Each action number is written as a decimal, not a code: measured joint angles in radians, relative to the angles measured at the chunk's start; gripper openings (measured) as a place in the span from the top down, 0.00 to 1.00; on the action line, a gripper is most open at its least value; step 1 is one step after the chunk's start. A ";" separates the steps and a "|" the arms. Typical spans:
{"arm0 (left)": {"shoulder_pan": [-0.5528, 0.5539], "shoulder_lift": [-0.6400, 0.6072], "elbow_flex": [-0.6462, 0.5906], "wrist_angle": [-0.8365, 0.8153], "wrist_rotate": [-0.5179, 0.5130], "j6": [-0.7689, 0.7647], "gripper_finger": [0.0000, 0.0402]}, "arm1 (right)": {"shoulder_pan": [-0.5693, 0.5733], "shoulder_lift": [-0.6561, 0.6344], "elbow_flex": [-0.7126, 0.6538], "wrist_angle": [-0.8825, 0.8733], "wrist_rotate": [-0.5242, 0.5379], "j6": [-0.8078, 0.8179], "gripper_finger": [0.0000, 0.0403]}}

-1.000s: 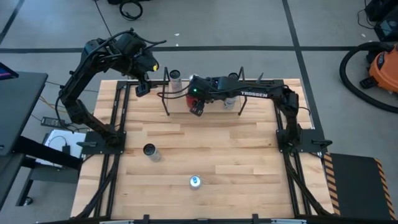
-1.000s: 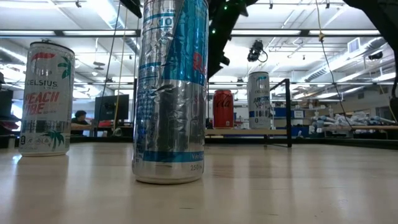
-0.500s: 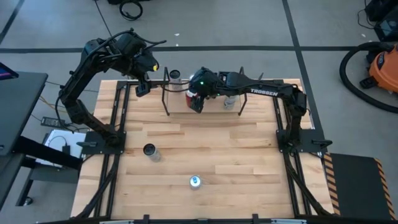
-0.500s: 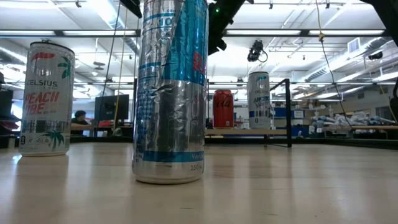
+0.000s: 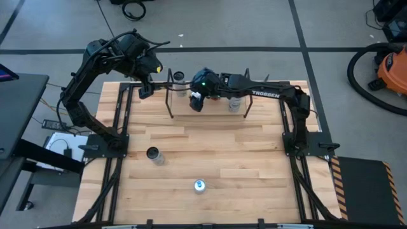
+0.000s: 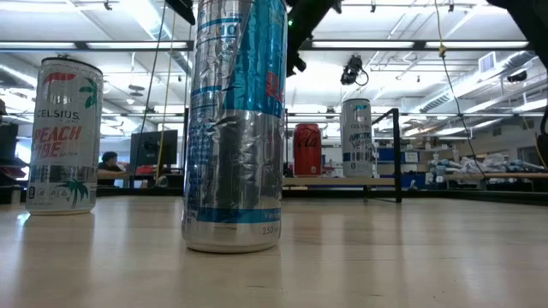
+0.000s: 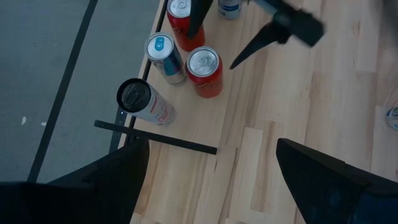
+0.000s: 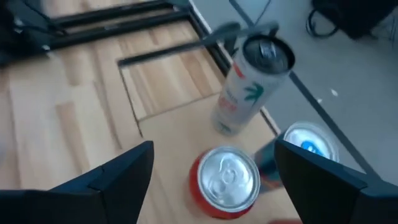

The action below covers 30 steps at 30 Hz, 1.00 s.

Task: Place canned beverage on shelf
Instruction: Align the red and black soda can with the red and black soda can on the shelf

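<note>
The shelf (image 5: 219, 112) stands at the table's far edge. A red can (image 8: 227, 180) stands upright on its board, also seen in the left wrist view (image 7: 204, 70). My right gripper (image 8: 214, 149) hovers open just above it, one finger on each side, touching nothing; in the high view this gripper (image 5: 196, 100) hides the can. A white can (image 8: 252, 84) and a blue-topped can (image 8: 308, 146) stand beside the red one. My left gripper (image 5: 146, 89) waits open at the shelf's left end.
A second red can (image 7: 182, 18) and a silver can (image 5: 235, 102) also stand on the shelf. Two loose cans stand on the tabletop: a dark-topped one (image 5: 153, 154) at the left and a silver-blue one (image 5: 200, 186) near the front edge.
My right gripper has risen away from the red can and tipped its fingers up toward level. The red can has stayed upright on the shelf board.
</note>
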 joint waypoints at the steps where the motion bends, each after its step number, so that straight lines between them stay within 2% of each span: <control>1: 0.000 0.000 0.000 0.000 0.000 0.000 0.12 | -0.005 0.010 0.000 -0.003 0.001 0.009 0.15; 13: 0.000 0.000 0.000 0.005 0.000 0.001 0.12 | -0.044 0.081 0.000 0.007 0.040 0.180 0.16; 30: 0.000 0.000 0.000 0.005 0.000 0.000 0.12 | -0.042 0.103 -0.002 -0.050 0.017 0.235 0.16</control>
